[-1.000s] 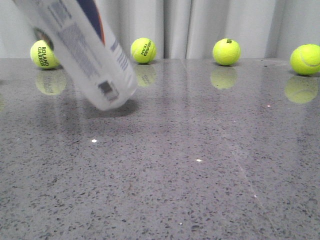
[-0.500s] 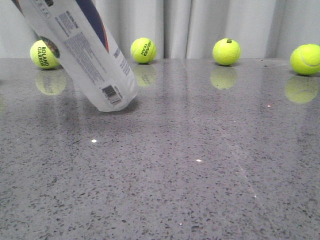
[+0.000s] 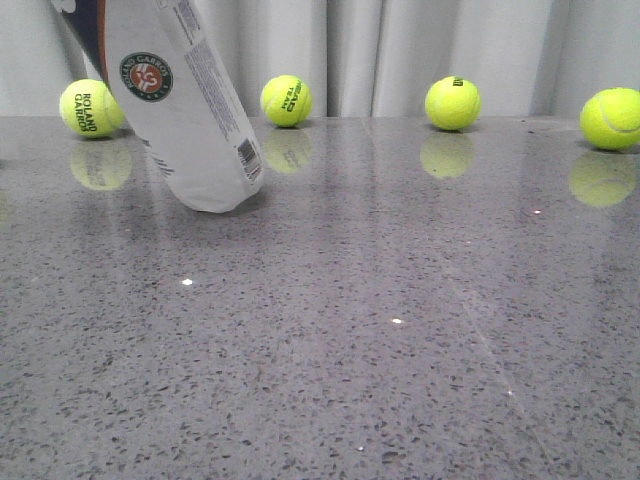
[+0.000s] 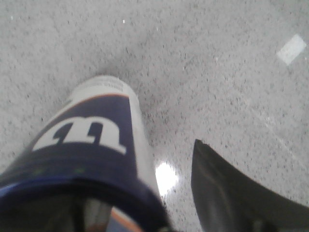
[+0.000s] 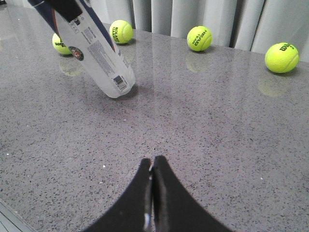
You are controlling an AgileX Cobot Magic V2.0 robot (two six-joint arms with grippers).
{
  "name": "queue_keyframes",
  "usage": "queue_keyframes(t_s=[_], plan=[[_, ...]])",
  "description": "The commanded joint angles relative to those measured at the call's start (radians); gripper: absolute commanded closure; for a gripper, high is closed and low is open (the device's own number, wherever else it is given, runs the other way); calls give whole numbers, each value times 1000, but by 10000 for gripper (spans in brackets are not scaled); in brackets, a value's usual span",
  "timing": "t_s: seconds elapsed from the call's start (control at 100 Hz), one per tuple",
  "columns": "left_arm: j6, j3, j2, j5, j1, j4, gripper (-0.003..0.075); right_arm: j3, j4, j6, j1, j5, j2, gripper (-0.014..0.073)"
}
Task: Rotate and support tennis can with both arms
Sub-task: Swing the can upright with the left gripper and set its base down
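Observation:
The tennis can (image 3: 185,110) leans up and to the left, with its ribbed base on the table (image 3: 400,330). Its round emblem faces the front camera and its top runs out of that view. In the right wrist view the can (image 5: 96,53) shows with my left gripper (image 5: 65,7) half open across its upper part. The left wrist view looks down the can (image 4: 91,140) along its navy band and white W, with one black finger (image 4: 227,193) beside it and the other hidden. My right gripper (image 5: 153,162) is shut and empty, low over the table, well short of the can.
Several yellow tennis balls stand along the table's back edge before a grey curtain: one (image 3: 88,108) behind the can, one (image 3: 286,100) just to its right, one (image 3: 452,103) at centre right and one (image 3: 612,118) at far right.
The can has turned about its long axis: the barcode side faced the front camera, now the emblem does. It stands a little steeper, with its base still on the table.

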Motion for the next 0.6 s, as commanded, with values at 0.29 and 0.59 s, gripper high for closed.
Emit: queue_keyframes(t_s=[0.29,0.59], plan=[[-8,-214,87,24,-10,-82,372,-25,-9,-4,-6,-83,12,662],[-6,-318,97,24,-30,-87,372,-25,-9,-4,-6,-83,12,662]])
